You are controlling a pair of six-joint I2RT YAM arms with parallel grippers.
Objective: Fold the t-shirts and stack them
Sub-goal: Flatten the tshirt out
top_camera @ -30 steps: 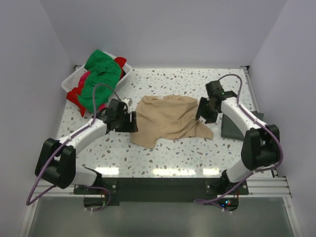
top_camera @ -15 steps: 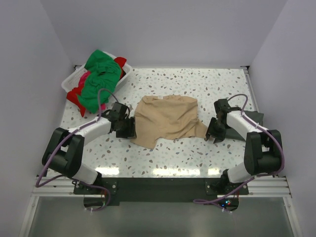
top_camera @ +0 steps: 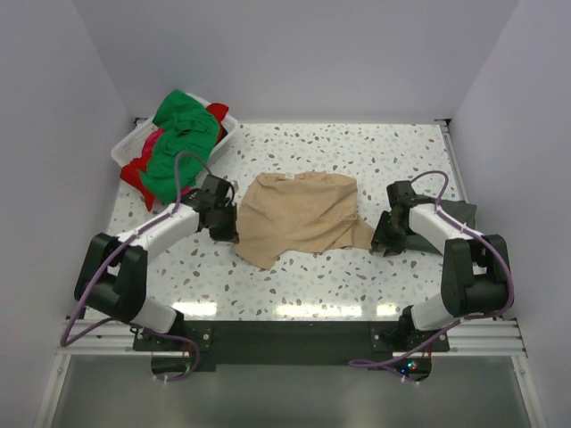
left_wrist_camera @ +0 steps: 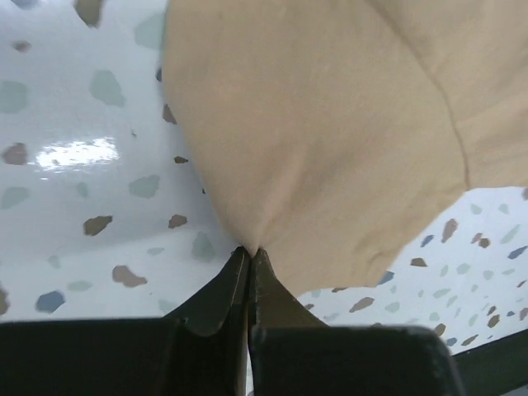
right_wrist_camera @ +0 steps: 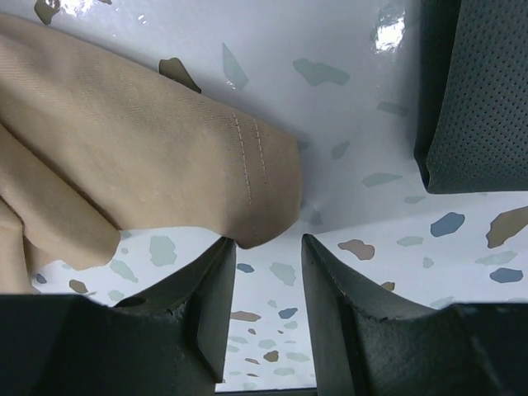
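Note:
The tan t-shirt [top_camera: 299, 217] lies crumpled flat in the middle of the table. My left gripper [top_camera: 235, 229] sits at its left edge, and in the left wrist view the left gripper [left_wrist_camera: 250, 250] is shut, pinching a small fold of the tan cloth [left_wrist_camera: 330, 140]. My right gripper [top_camera: 378, 242] is at the shirt's right sleeve. In the right wrist view the right gripper [right_wrist_camera: 268, 241] is open, with the hemmed sleeve tip [right_wrist_camera: 256, 206] just at the mouth of its jaws. A dark grey t-shirt [top_camera: 461, 211] lies by the right arm.
A white basket [top_camera: 125, 147] at the back left holds a green shirt [top_camera: 183, 134], with a red one [top_camera: 134, 174] spilling over its edge and some pink [top_camera: 157, 140]. The dark grey cloth [right_wrist_camera: 478, 91] lies close to the right of the sleeve. Walls enclose three sides.
My left gripper has shut on the tan shirt's left edge. My right arm moved from the shirt's upper right edge down to the sleeve, its jaws narrowing a little.

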